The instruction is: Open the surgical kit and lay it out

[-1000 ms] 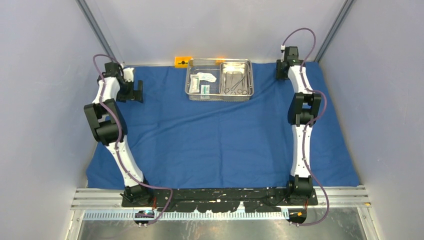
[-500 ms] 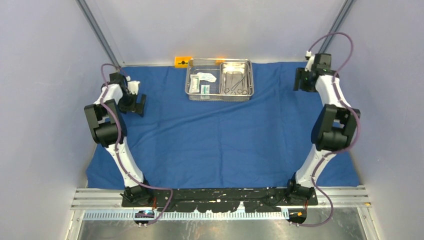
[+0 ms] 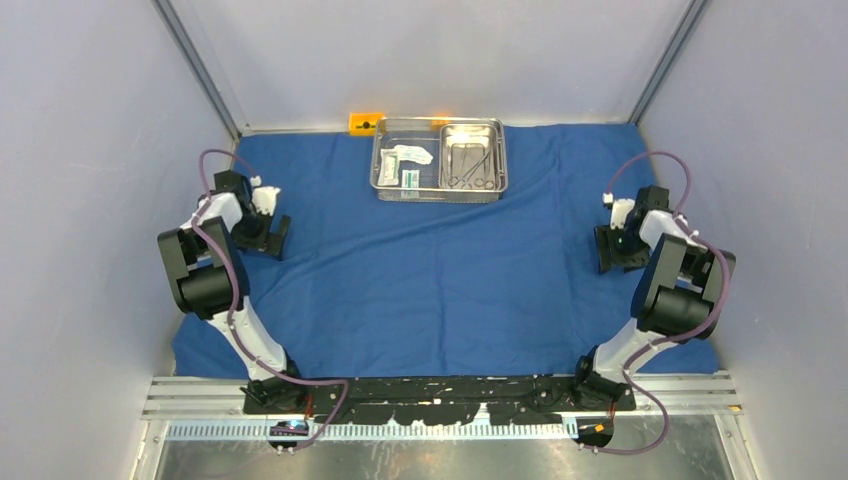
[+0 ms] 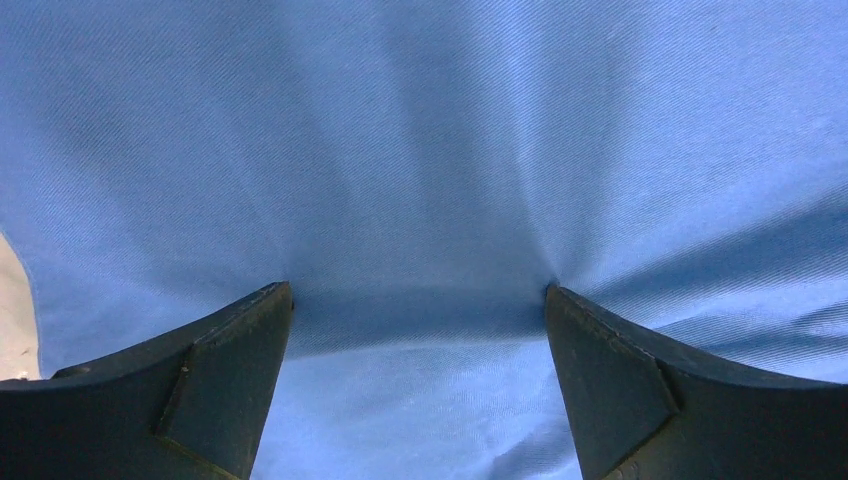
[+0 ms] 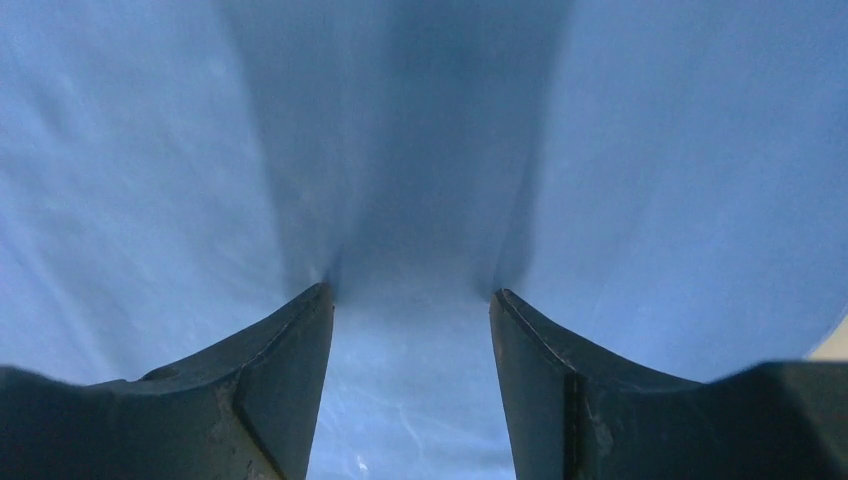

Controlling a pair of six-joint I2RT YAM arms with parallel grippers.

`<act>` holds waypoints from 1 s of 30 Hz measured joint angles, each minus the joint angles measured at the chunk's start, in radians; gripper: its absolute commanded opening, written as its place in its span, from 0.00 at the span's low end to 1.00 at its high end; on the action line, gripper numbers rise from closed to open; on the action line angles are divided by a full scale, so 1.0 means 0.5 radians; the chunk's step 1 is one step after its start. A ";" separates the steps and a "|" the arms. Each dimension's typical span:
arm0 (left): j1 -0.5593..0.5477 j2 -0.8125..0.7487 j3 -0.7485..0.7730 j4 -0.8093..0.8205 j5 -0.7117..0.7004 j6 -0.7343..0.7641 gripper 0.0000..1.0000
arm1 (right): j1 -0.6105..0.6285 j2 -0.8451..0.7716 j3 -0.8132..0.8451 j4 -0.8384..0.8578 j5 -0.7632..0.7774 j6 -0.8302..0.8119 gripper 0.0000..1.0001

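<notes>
The blue cloth wrap [image 3: 430, 280] lies spread flat over the table. At its far middle stands the steel mesh basket [image 3: 381, 165]. Inside it, white-green packets [image 3: 408, 165] lie on the left and the smaller solid steel tray [image 3: 470, 160] with thin scissors and forceps [image 3: 468, 172] sits on the right. My left gripper [image 3: 262, 232] is low over the cloth's left side, open wide, its tips [image 4: 418, 290] resting on the fabric. My right gripper [image 3: 615, 248] is over the cloth's right side, open, tips [image 5: 411, 290] down on the cloth [image 5: 420, 150]. Neither holds anything.
A small orange block [image 3: 366, 122] sits at the back wall, just left of the basket. Grey walls close in on the left, back and right. The arm bases and a metal rail [image 3: 440, 390] line the near edge.
The right arm swept from the far right corner toward me along the cloth's right side, and its jaws opened. The left gripper drifted slightly nearer, staying open.
</notes>
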 measured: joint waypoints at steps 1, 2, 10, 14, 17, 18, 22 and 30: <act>0.014 -0.009 -0.014 0.016 0.006 0.000 1.00 | -0.009 -0.047 -0.045 0.024 0.019 -0.042 0.63; 0.024 -0.014 -0.021 0.027 0.006 0.001 1.00 | -0.019 -0.093 -0.105 0.035 0.029 -0.085 0.63; 0.070 -0.005 -0.016 0.047 0.018 0.000 1.00 | -0.088 -0.458 -0.478 0.056 0.085 -0.346 0.62; 0.073 0.018 0.015 0.037 0.013 -0.001 1.00 | -0.127 -0.575 -0.577 0.010 0.157 -0.440 0.62; 0.079 0.023 0.025 0.039 0.004 -0.001 1.00 | -0.177 -0.613 -0.608 -0.039 0.217 -0.506 0.62; 0.083 0.024 0.028 0.040 0.002 -0.001 1.00 | -0.203 -0.620 -0.611 -0.060 0.236 -0.532 0.62; 0.111 0.024 0.032 0.060 -0.009 -0.001 1.00 | -0.314 -0.664 -0.647 -0.125 0.308 -0.632 0.62; 0.170 -0.005 0.067 0.122 0.041 -0.003 1.00 | -0.475 -0.992 -0.914 -0.204 0.416 -0.855 0.59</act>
